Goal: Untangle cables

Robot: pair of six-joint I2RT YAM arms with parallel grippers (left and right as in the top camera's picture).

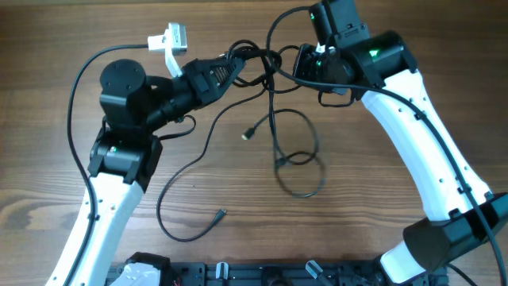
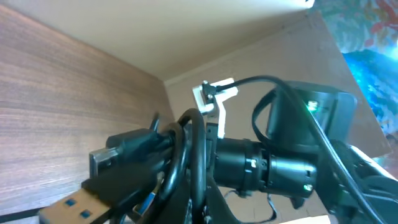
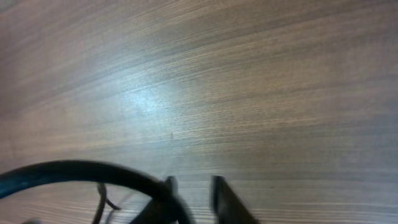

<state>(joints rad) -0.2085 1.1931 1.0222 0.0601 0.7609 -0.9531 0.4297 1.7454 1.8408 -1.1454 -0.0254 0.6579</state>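
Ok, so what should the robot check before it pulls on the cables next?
1. Left jaws shut on the cables: ok.
2. Right jaws gripping a cable: not ok, they stand apart with nothing between.
3. Tangle loosened: not ok, tightly bunched.
4. Loop resting on the table: not ok, it hangs in the air.
5. Plug end lying free on the table: ok.

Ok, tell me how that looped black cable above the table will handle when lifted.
Probably floppy: the cable hangs in loose curls above the table. Likely light, being so thin. It may snag where strands cross above.
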